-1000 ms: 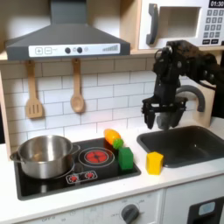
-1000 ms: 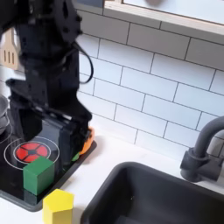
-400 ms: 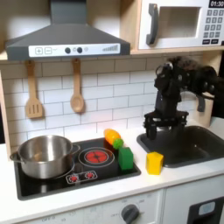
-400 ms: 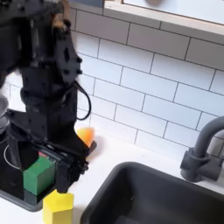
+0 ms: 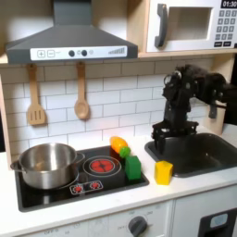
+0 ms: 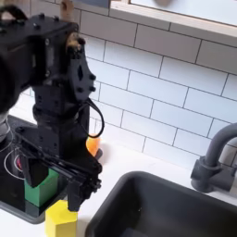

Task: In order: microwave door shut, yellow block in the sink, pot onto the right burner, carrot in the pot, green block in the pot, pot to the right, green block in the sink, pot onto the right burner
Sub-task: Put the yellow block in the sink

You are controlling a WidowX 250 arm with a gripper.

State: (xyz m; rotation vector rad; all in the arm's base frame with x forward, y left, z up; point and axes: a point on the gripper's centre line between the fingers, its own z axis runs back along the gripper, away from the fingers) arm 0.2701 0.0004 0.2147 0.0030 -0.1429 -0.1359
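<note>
Microwave door (image 5: 186,25): at 1 o'clock in the first exterior view, lying flush with the cabinet face, its dark handle running vertically. I judge the first step done.

Arm and claw (image 6: 57,185): over the last second I see the arm drop from above the sink's near-left corner to just over the yellow block. In the second exterior view the claw is spread wide, one finger (image 6: 33,171) at the block's 10 o'clock and the other at its 2 o'clock, nothing held. In the first exterior view the claw (image 5: 165,146) sits just above the block. I take this as the descent for step two, grasp not yet made.

Sink (image 5: 215,159): dark basin at 4 o'clock in the first exterior view, faucet partly behind the arm; I see nothing in it.

Pot (image 5: 47,164): on the left burner at 8 o'clock in the first exterior view, upright; unmoved over the second.

Carrot (image 5: 118,144): at the stove's back right corner, long axis roughly 10 to 4 o'clock; the 4 o'clock end carries the green top.

Green block (image 5: 133,168): on the stove's right edge, standing taller than wide.

Yellow block (image 6: 60,218): on the white surface between stove and sink, just beside the green block (image 6: 38,188), unmoved. It stands upright, long axis vertical, one corner facing the second exterior camera.
</note>
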